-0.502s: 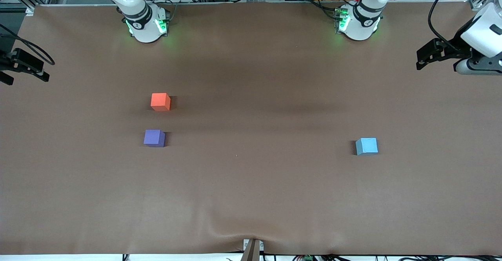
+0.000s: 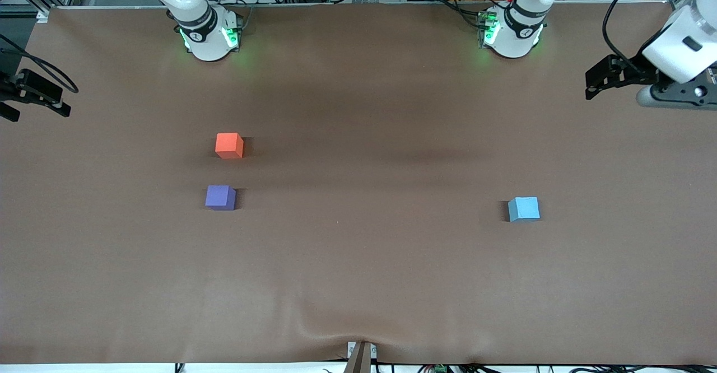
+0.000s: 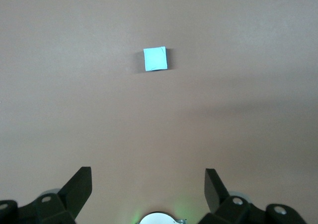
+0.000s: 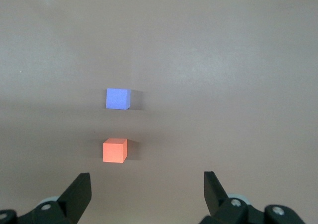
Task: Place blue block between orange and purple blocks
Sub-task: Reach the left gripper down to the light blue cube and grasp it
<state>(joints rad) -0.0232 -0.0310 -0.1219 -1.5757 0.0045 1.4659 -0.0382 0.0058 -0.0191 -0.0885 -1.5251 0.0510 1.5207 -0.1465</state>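
The blue block (image 2: 524,209) sits flat on the brown table cover (image 2: 358,283), toward the left arm's end of the table, at roughly 4 o'clock from the table's middle as the front view shows it. It stands alone and nothing touches it. In the left wrist view the same cube (image 3: 155,58) lies well ahead of the left gripper (image 3: 148,177), whose two black fingers (image 3: 79,186) are spread wide with only bare cover between them, so it grips nothing. In the front view that gripper (image 2: 595,82) hangs in the air over the table's edge at the left arm's end, at about 1 o'clock from the blue block and well apart from it. Well away at about 9 o'clock from the blue block, toward the right arm's end, stands the purple block (image 2: 220,197). The orange block (image 2: 229,145) is at 12 o'clock from the purple one, farther from the front camera. The two are near each other but not touching, with a strip of cover showing between them. The right wrist view shows both cubes, orange (image 4: 115,150) and purple (image 4: 118,98), ahead of the right gripper (image 4: 147,180), whose fingers (image 4: 78,189) are likewise parted and hold nothing. The right arm waits, its gripper (image 2: 22,96) up over the table's edge at its own end, at about 9 o'clock from the orange block.
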